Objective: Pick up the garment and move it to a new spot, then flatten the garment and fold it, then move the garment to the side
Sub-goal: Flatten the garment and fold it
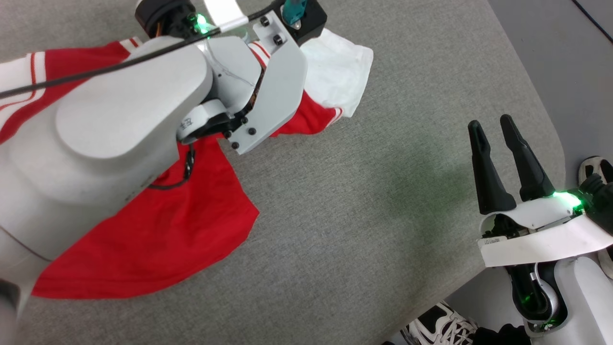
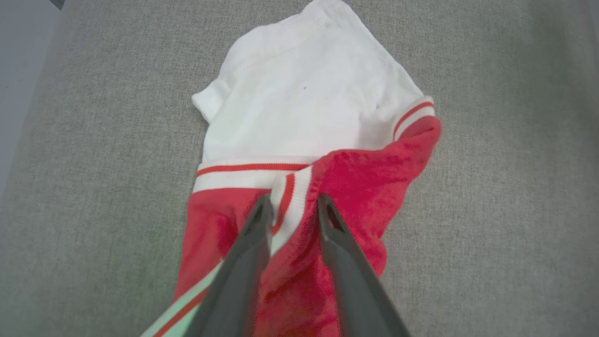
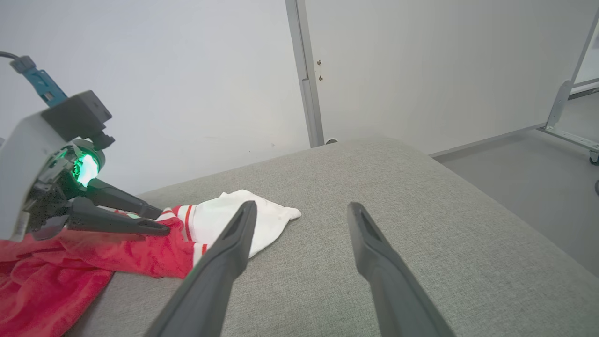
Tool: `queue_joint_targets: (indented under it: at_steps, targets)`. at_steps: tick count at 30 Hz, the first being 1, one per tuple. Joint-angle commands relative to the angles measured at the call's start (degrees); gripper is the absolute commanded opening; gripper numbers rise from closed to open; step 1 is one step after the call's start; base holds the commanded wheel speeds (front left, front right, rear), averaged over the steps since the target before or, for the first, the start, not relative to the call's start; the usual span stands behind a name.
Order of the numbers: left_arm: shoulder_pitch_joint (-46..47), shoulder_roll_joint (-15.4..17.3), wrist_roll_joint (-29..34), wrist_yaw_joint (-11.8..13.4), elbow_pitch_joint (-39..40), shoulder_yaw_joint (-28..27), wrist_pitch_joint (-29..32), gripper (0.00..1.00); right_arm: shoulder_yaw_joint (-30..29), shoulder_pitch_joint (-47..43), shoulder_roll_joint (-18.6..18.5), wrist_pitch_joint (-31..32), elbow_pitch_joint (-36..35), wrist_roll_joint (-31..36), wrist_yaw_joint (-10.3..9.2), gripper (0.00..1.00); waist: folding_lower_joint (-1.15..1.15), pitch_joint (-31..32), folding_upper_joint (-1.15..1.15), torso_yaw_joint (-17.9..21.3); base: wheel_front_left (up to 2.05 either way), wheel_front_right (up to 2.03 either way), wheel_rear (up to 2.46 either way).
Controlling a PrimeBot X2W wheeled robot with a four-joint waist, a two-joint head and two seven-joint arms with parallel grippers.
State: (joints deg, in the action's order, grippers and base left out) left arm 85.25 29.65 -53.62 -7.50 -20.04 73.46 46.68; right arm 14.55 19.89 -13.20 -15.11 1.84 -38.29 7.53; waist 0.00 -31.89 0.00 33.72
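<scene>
one garment (image 1: 158,239), red body. white sleeves: two, one at top centre (image 1: 335,67), one at upper left (image 1: 14,72) of head view. Grippers: two, left gripper (image 2: 292,206) and right gripper (image 1: 491,123). dark fingers (image 3: 374,262): two each, four in all. green wrist lights (image 1: 567,199): two. grey padded surface (image 1: 359,191): one. laced sneaker (image 1: 443,326) at bottom edge, right of centre: one; second shoe-like shape at right edge, unclear.

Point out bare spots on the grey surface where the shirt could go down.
Widest free patch: grey surface between the garment and the open right end effector. Also free: the strip along the near edge, below the red hem. Crowded: the left side, where the garment lies under the left arm and left end effector.
</scene>
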Motion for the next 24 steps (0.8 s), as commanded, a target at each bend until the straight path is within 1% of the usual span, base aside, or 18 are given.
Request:
queue_joint_targets:
  at_steps: [1, 4, 7, 10, 14, 17, 20, 24]
  targets:
    - [-0.2, 0.3, -0.6, 0.1, 0.2, -0.1, -0.4, 0.00, 0.0, 0.5, 0.2, 0.0, 0.1, 0.3, -0.08, 1.00, 0.00, 0.2, 0.00, -0.3, 0.00, 0.00, 0.00]
    - [0.9, 0.6, -1.1, 0.1, 0.3, -0.1, -1.5, 0.00, 0.2, 0.5, -0.2, 0.0, 0.1, 0.3, -0.08, 1.00, 0.00, 0.4, 0.00, -0.7, 0.00, 0.00, 0.00]
    - [2.4, 1.0, -1.0, 0.1, -0.5, -0.1, -4.2, 0.00, 0.2, 0.5, -0.4, 0.0, 0.0, 0.3, -0.08, 1.00, 0.00, 0.5, 0.00, -1.3, 0.00, 0.00, 0.00]
    - [5.0, 1.5, 2.8, 0.1, -2.6, -0.1, -8.9, 0.00, 0.7, 0.6, -0.4, 0.0, -0.3, 0.2, -0.08, 1.00, 0.00, 0.4, 0.00, -1.5, 0.00, 0.00, 0.00]
    - [8.9, 1.5, 9.4, 0.1, -10.1, -0.1, -17.8, 0.00, 1.6, 0.9, -0.1, 0.0, -0.7, -0.2, -0.08, 1.00, 0.00, -0.4, 0.00, -0.9, 0.00, 0.00, 0.00]
    - [11.6, 1.4, 14.3, 0.1, -16.2, -0.1, -22.7, 0.00, 2.3, 0.9, 0.4, 0.0, -0.6, -0.6, -0.08, 1.00, 0.00, -1.4, 0.00, 0.0, 0.00, 0.00, 0.00]
    - [13.8, 0.4, 18.5, 0.1, -22.3, -0.1, -26.6, 0.00, 2.4, 0.7, 0.7, 0.0, -0.4, -1.0, -0.08, 1.00, 0.00, -2.5, 0.00, 0.5, 0.00, 0.00, 0.00]
    - [13.6, -1.3, 22.1, 0.1, -28.6, -0.1, -29.5, 0.00, 1.8, -0.1, 1.4, 0.0, -0.8, -1.2, -0.08, 1.00, 0.00, -4.0, 0.00, 0.5, 0.00, 0.00, 0.00]
